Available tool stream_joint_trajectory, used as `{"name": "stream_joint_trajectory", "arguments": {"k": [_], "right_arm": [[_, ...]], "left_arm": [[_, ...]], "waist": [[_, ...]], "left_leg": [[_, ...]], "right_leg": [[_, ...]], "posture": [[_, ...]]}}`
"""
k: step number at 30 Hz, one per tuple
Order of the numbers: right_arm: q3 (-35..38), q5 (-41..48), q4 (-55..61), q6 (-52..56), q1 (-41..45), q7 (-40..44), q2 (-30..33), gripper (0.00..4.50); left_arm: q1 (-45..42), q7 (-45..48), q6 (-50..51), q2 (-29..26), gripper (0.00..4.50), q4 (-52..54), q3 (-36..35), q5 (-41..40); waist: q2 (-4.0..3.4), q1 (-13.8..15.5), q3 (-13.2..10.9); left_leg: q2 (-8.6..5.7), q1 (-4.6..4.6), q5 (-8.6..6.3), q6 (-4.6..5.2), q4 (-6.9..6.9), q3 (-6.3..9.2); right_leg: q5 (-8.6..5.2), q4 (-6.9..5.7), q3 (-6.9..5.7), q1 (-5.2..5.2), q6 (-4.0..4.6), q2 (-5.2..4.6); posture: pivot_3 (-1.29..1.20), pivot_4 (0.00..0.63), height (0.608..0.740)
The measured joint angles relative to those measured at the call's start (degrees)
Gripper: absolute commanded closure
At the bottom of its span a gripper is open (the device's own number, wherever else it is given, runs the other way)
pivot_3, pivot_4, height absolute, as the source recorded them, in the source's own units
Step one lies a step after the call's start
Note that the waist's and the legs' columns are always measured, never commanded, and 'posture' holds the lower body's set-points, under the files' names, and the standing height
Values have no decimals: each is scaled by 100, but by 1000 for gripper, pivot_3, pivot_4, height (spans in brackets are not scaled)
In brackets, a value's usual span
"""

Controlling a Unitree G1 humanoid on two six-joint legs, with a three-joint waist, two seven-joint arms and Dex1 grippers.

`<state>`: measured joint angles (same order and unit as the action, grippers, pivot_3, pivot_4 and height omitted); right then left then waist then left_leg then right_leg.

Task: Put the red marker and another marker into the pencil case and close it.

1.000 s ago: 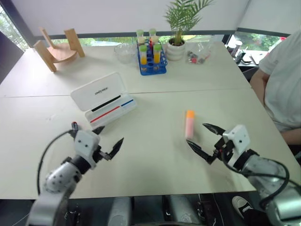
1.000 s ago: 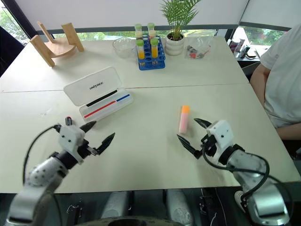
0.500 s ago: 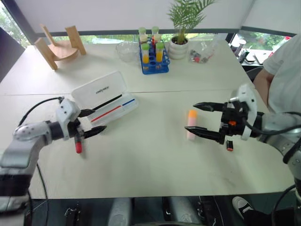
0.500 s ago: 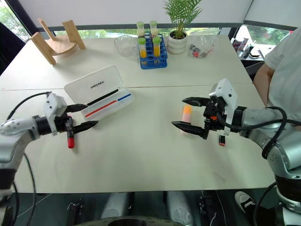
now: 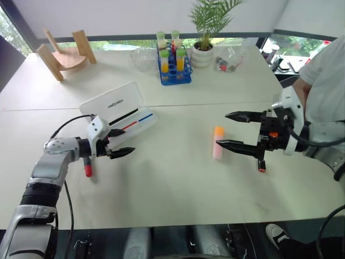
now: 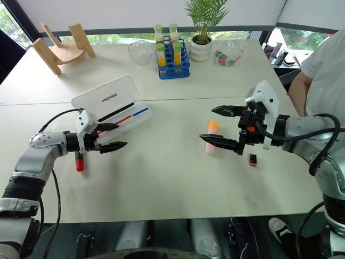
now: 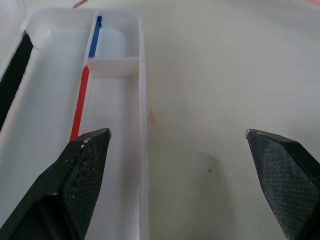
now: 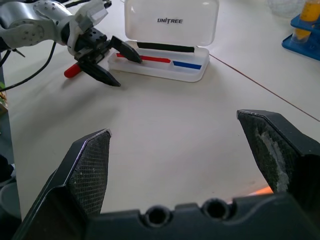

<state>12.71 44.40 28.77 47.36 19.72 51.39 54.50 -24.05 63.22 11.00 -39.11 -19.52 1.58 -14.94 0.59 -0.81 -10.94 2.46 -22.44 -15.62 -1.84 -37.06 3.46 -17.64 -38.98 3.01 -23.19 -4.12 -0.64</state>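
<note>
Left gripper (image 6: 112, 136), two black fingers on a white wrist block: we are seeing it spread wide and holding nothing, hovering low over the table just in front of the pencil case, pointing toward the table's middle. Right gripper (image 6: 215, 127), same build: also gaping wide and empty, raised above the table, one finger passing over the orange-capped highlighter.

Big cream-white tabletop (image 6: 161, 178), with a seam running across between two joined panels, is carrying everything.

At the far right edge a person in a white shirt (image 5: 329, 81) is sitting.

Back left, a light wooden stand with three upright slats (image 6: 56, 46) is resting on the table.

Back centre, a green palm-like plant in a white pot (image 6: 204, 29) is standing beside a blue plastic rack of tubes with green caps and yellow-orange liquid (image 6: 172, 56), and a clear glass bowl (image 6: 141, 52) is sitting just left of the rack.

The pencil case (image 6: 110, 110), a flat white plastic box with rounded corners, is lying open left of centre, its lettered lid tilted up at the back; thin black, red and blue strips are marking its tray.

The other marker (image 6: 211, 136), a short thick pale pink highlighter with an orange cap, is lying on the table right of centre, well apart from the case.

The red marker (image 6: 78, 160), slim, with a dark barrel and a red cap, is lying on the table beneath the left wrist, outside the case and near its front corner.

A tiny black-and-red piece (image 6: 252, 159) is lying near the right gripper.
</note>
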Motion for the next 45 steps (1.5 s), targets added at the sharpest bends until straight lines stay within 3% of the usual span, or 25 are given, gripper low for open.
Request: {"name": "stream_joint_trajectory", "arguments": {"k": [3, 10, 11, 16, 27, 39, 45], "right_arm": [[93, -1, -28, 0, 6, -4, 44, 0], [116, 0, -87, 0, 153, -65, 46, 0], [116, 0, -94, 0, 156, -73, 46, 0], [116, 1, -132, 1, 282, -109, 47, 0], [113, -35, -208, 0, 425, -253, 45, 0], [113, -32, -189, 0, 431, -415, 41, 0], [112, -40, -189, -24, 429, -443, 32, 0]], "left_arm": [[-75, -27, -132, 58, 795, -62, 51, 180], [-472, -181, -195, 274, 4237, -609, 86, 403], [-544, -121, -200, 276, 4417, -644, 88, 429], [-698, 161, -257, 377, 4417, -619, 230, 452], [-274, 1448, -154, 557, 4417, 1192, 1280, 215], [-212, 1264, -625, 534, 4417, 1163, 1495, 590], [175, 731, 82, 525, 4417, 1789, 1313, 516]], "waist": [[-2, 3, 2], [-10, 32, 7], [-13, 35, 9], [-15, 23, 9], [-17, -22, 6], [-16, 0, 6], [-17, -19, 6]], "left_leg": [[0, 1, 0, 0, 0, 0], [-4, 7, 3, -3, -8, 5], [-7, 8, 3, -3, -9, 4], [-8, 7, 3, -4, -8, 4], [-3, 4, 2, -2, -2, 2], [-4, 3, 2, -2, -4, 2], [-2, 5, 2, -2, -3, 2]], "right_leg": [[0, -1, 0, 1, 0, 0], [1, -5, -2, 14, -3, -1], [2, -5, -2, 16, -4, -4], [3, -5, -1, 15, -6, -5], [3, -6, 3, 4, -4, 2], [3, -6, 3, 5, -5, 1], [3, -6, 4, 7, -5, 1]], "posture": [[0, 150, 740], [0, 150, 740], [0, 150, 740], [0, 150, 740], [0, 150, 740], [0, 150, 740], [0, 150, 740]]}}
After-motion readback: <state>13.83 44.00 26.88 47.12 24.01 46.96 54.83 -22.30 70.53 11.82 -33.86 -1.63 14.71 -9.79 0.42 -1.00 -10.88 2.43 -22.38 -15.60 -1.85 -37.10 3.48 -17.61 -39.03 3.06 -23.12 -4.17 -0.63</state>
